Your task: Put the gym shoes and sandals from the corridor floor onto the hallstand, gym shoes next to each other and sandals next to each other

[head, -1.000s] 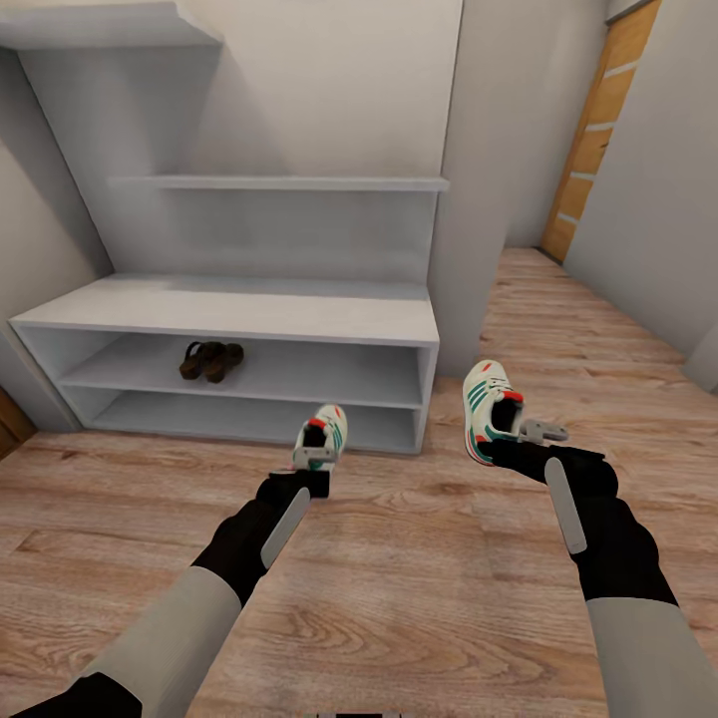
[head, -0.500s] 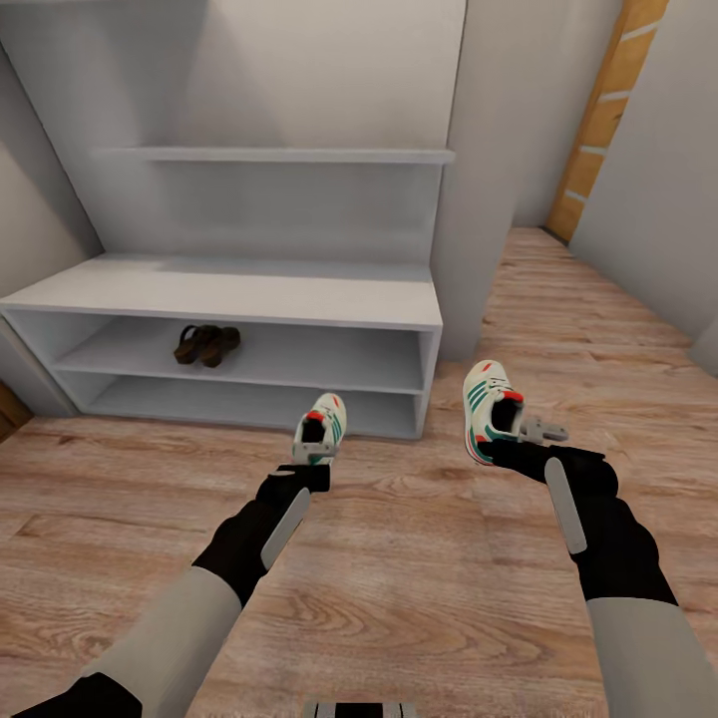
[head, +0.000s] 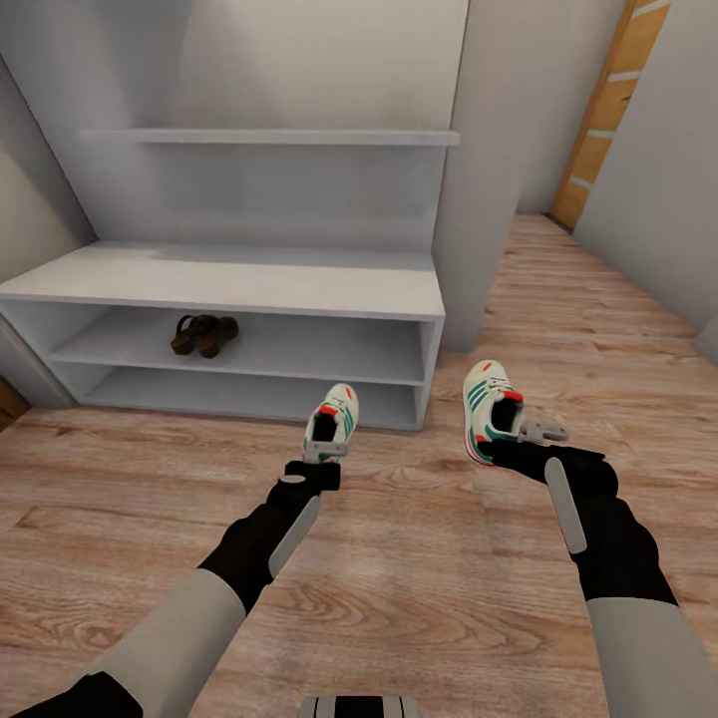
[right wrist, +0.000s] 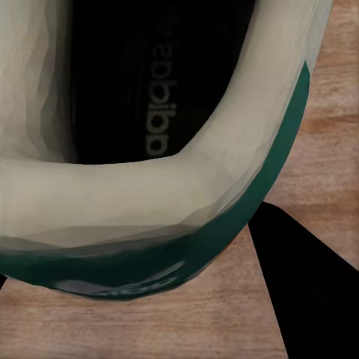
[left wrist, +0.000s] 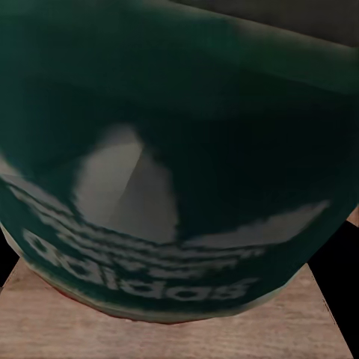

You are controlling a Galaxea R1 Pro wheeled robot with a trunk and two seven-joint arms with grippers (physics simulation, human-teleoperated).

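Both grippers hold one gym shoe each, left gripper (head: 321, 461) and right gripper (head: 519, 439), jaws seemingly shut. Left shoe (head: 332, 422) has moved closer to the hallstand (head: 299, 289), where the sandals (head: 204, 334) already sit, so placing comes next.

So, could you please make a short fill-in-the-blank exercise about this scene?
1. Each gripper holds one gym ____.
2. The sandals lie on the ____ shelf of the hallstand.
3. The floor is made of ____ planks.
4. The left gripper and right gripper carry shoes striped in ____.

Answers: shoe; middle; wood; green
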